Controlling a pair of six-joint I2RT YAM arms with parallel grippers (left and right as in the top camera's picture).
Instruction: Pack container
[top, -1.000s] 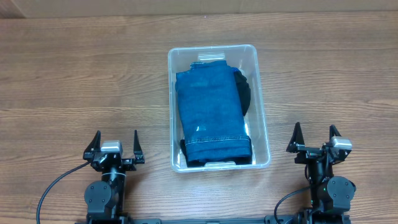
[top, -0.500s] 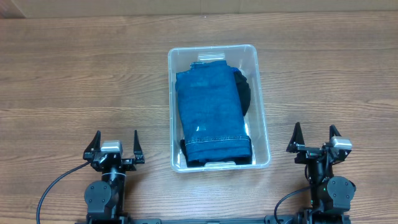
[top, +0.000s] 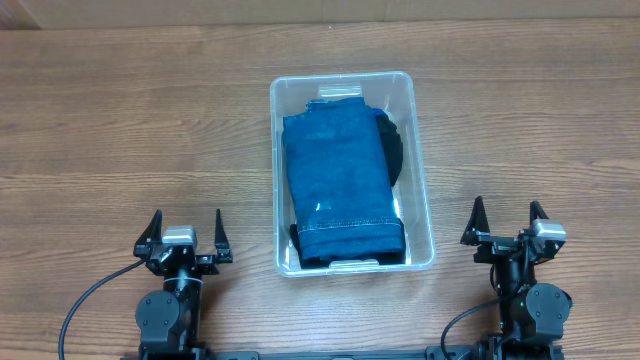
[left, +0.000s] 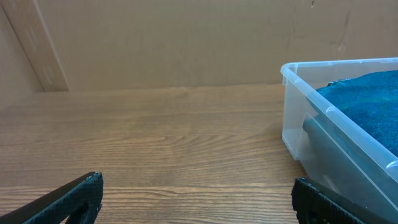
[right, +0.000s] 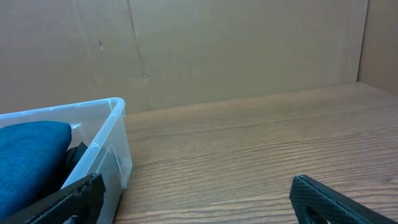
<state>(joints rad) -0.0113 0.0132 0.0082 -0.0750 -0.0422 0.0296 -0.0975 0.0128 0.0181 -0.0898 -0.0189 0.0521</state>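
The container (top: 425, 200) is a clear plastic bin in the middle of the wooden table. A folded blue denim garment (top: 337, 180) lies in it, with a dark item (top: 392, 148) beside it on the right. My left gripper (top: 185, 232) is open and empty near the front edge, left of the container. My right gripper (top: 510, 222) is open and empty, right of it. The left wrist view shows the container's corner (left: 298, 93) and the blue garment (left: 367, 99) at right, with the left gripper (left: 198, 194) low in view. The right wrist view shows the container (right: 115, 134) at left, with the right gripper (right: 198, 194) low in view.
A brown cardboard wall (left: 186, 43) stands behind the table's far edge. Bare wood (top: 130, 120) surrounds the container on all sides.
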